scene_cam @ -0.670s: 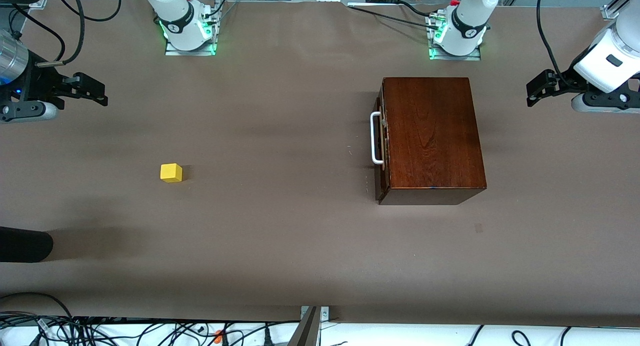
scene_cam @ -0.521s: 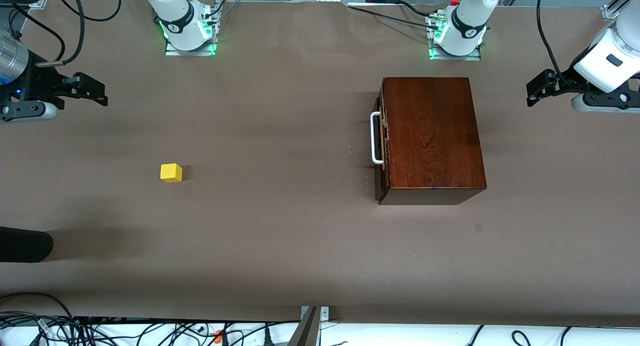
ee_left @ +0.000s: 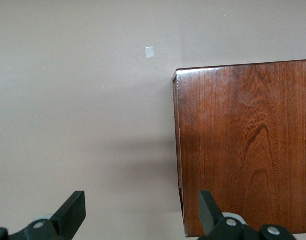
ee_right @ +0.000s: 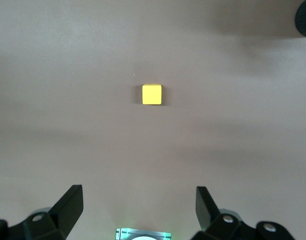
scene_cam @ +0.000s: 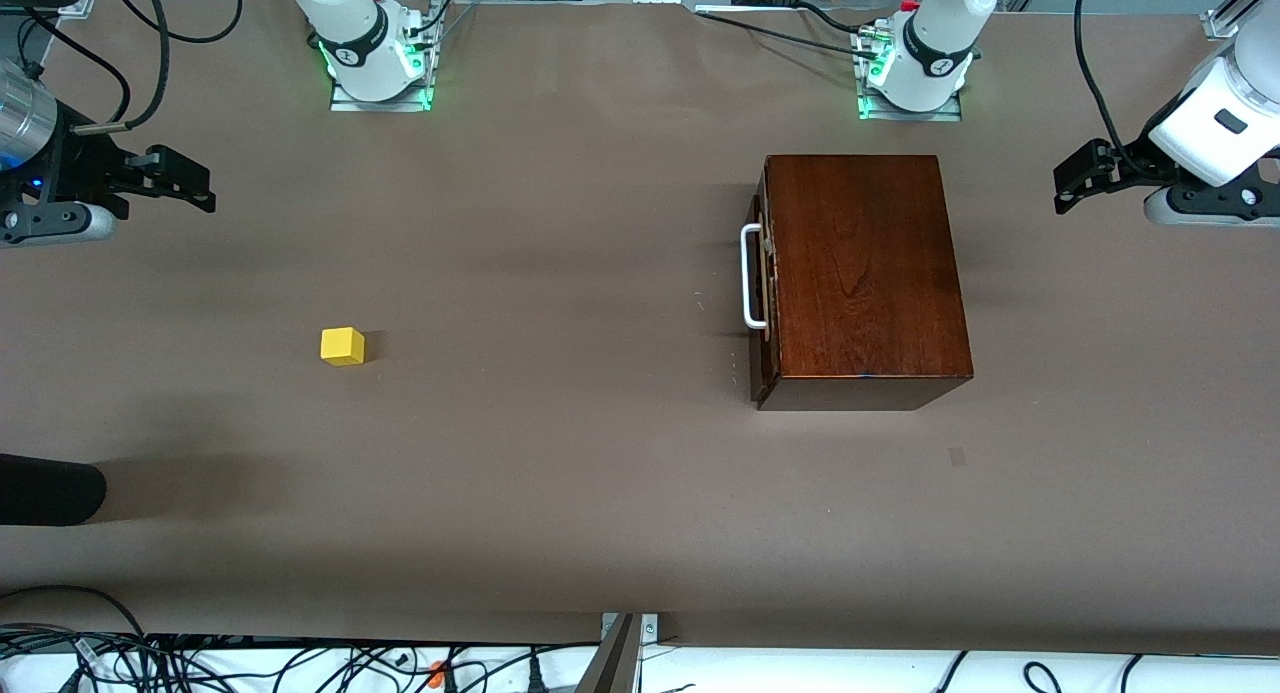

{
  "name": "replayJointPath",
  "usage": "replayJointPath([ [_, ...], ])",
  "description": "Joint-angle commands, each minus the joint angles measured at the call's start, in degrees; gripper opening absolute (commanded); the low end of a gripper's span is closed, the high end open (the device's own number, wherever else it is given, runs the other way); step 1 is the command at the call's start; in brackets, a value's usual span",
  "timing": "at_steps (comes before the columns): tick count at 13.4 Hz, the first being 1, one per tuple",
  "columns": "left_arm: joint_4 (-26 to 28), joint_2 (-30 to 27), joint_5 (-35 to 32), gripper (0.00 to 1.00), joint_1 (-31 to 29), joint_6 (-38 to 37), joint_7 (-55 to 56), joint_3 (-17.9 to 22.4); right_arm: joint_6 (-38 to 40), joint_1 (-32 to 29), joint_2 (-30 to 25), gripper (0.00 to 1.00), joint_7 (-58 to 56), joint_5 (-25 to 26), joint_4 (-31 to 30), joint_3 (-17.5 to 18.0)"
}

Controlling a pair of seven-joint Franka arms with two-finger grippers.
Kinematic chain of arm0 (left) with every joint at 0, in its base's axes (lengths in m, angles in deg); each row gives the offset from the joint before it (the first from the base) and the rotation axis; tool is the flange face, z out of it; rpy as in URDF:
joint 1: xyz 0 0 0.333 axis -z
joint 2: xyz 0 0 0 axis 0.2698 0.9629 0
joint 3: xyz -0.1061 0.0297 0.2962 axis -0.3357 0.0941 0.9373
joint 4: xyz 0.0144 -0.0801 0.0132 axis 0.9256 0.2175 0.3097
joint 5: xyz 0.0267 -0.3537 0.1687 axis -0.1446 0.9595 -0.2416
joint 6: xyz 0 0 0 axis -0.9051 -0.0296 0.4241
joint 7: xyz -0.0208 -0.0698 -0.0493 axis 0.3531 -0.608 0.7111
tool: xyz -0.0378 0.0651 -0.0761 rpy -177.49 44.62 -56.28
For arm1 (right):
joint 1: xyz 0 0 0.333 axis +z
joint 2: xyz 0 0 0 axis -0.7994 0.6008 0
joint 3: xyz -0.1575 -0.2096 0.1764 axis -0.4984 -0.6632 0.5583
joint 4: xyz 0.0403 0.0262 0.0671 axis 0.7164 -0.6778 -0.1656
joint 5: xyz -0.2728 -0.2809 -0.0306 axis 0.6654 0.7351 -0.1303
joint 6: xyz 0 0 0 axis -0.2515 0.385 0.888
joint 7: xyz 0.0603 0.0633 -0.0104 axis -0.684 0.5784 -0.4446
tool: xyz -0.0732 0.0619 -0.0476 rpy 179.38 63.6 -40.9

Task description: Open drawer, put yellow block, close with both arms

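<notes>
Wooden box [scene_cam: 865, 273] sits on the counter [scene_cam: 560, 473] toward the left arm's end, drawer [scene_cam: 762, 283] pushed fully in, its white handle [scene_cam: 748, 277] facing the right arm's end. Yellow block [scene_cam: 342, 346] lies alone on the counter toward the right arm's end, well apart from the box. Left gripper [scene_cam: 1062, 195] hangs over the counter beside the box, fingers [ee_left: 70, 214] wide w/ nothing between; right gripper [scene_cam: 205, 198] is up over its own end, fingers [ee_right: 68, 206] wide & empty too.

White jointed arms [scene_cam: 940, 33] with dark grey joint bands, green-lit bases, black cables, black two-finger grippers [scene_cam: 1085, 178].
</notes>
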Motion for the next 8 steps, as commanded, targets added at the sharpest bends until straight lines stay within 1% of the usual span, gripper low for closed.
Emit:
replayJointPath([
  [1,-2.13,1.0,0.72,1.0,0.03,-1.6,0.44,-0.25,0.47,0.15,0.56,1.0,0.42,0.67,1.45,0.0],
  [4,-2.22,0.91,0.72,1.0,0.82,-3.08,0.53,-0.68,0.47,0.15,0.56,1.0,0.42,0.67,1.45,0.0],
  [7,-3.28,1.7,1.07,1.0,0.91,-3.97,0.27,-2.79,0.47,0.15,0.56,1.0,0.42,0.67,1.45,0.0],
  [8,-4.15,2.57,4.12,1.0,1.26,-3.97,0.27,-3.23,0.47,0.06,0.56,1.0,0.42,0.67,1.45,0.0],
])
